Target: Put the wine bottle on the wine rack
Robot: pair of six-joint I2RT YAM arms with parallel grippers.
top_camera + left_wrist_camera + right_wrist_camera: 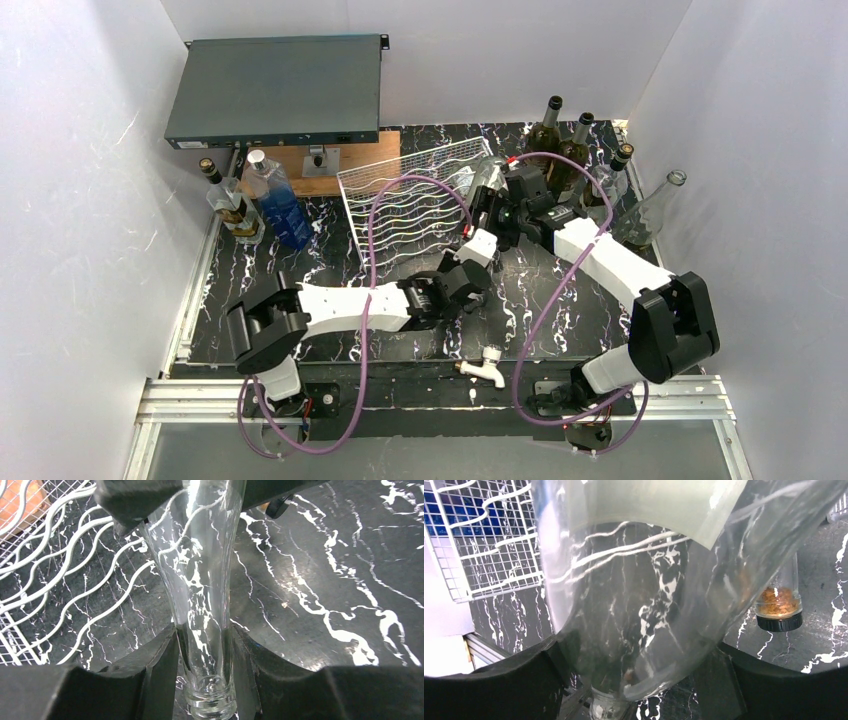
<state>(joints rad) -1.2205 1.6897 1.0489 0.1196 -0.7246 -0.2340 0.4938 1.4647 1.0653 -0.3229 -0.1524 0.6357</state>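
A clear glass wine bottle (pixel 487 190) hangs tilted just right of the white wire wine rack (pixel 415 205), held by both arms. My left gripper (pixel 476 243) is shut on its thin neck; in the left wrist view the neck (pixel 202 605) runs between both fingers (pixel 150 665), mouth toward the camera. My right gripper (pixel 500 207) is shut round the wide body; in the right wrist view the body (pixel 639 595) fills the gap between the spread fingers (pixel 539 675). The rack shows at the left of both wrist views (pixel 60 570) (pixel 489 545).
A dark grey flat box (pixel 275 90) sits on a wooden block (pixel 330 165) at the back left. A blue bottle (pixel 280 205) and a gold-labelled bottle (pixel 232 205) stand left of the rack. Several dark bottles (pixel 565 150) and a clear one (pixel 655 210) stand back right.
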